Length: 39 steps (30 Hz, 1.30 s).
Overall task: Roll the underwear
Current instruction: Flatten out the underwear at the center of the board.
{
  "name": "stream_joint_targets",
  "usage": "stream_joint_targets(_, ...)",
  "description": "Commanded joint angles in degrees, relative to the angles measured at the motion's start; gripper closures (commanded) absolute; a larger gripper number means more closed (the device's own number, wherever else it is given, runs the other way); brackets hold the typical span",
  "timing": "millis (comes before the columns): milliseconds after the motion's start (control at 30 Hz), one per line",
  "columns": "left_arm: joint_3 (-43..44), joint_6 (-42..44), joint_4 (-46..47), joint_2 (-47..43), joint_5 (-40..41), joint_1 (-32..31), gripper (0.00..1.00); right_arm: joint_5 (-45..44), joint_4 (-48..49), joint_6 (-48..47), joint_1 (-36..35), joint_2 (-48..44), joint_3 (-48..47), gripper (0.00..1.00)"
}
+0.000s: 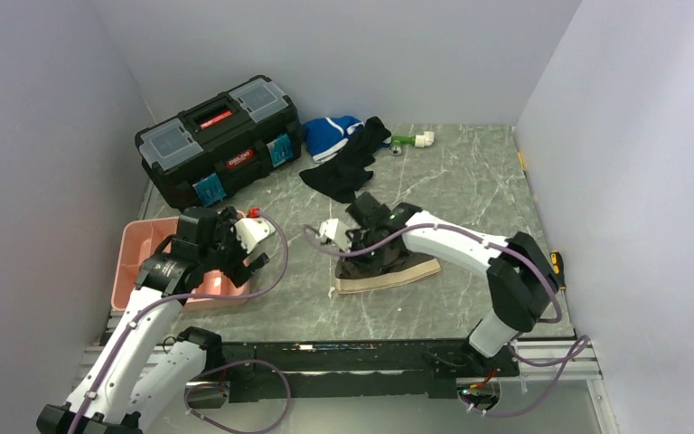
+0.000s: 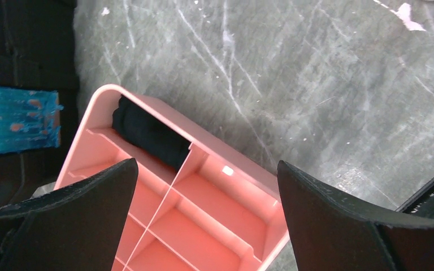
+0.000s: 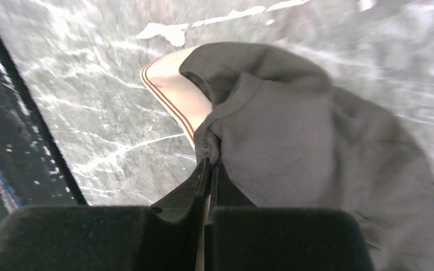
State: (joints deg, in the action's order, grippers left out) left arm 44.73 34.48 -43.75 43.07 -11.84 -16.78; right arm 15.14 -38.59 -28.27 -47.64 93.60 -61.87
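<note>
Your right gripper (image 3: 209, 165) pinches the underwear (image 3: 294, 141) at mid-table.

The dark grey-brown briefs lie on the grey marbled table (image 1: 470, 181) in front of your right arm. Their beige waistband (image 3: 172, 93), edged with thin dark stripes, faces the near edge. The right jaws are pressed together on a fold of the grey fabric. Your left gripper (image 2: 206, 166) hangs over the pink divided tray (image 2: 237, 164) at the left, jaws spread wide and holding nothing. A rolled black garment (image 2: 147, 132) fills one corner compartment of that tray. Behind the tray stands a black toolbox (image 1: 221, 136). Its red labels carry white lettering too small to read. A loose black garment (image 1: 348, 167) and a blue-and-white garment (image 1: 330, 134) lie beside the toolbox at the back.
</note>
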Motion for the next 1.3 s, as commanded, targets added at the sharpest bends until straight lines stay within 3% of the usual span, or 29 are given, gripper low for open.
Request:
stream_joint_targets(0,0.5,-1.0,3.9,2.3,-7.7,0.2,0.01,6.4,-7.2,-0.6,5.1,-6.1,-10.4,1.0)
stream_joint_targets(200,4.2,-6.5,10.5,10.2,-19.3,-1.9,0.01,10.6,-13.8,-0.2,13.7,-6.6,-22.2,1.0)
stream_joint_targets(500,16.0,-18.3,16.6,34.3,-21.1,-13.6,0.01,8.9,-13.1,1.2,22.4,0.7,-26.0,1.0)
stream_joint_targets(767,18.1,-28.5,28.3,49.6,-26.9,-16.6,0.01,11.6,-13.1,2.5,26.7,4.0,-27.2,1.0)
stream_joint_targets(1000,12.9,-37.8,35.1,48.9,-30.0,-17.5,0.01,12.6,-13.3,2.4,27.9,4.8,-27.1,1.0)
stream_joint_targets(1267,8.0,-41.2,38.9,39.8,-25.0,-17.8,0.01,15.4,-12.4,3.3,28.0,6.8,-27.8,1.0)
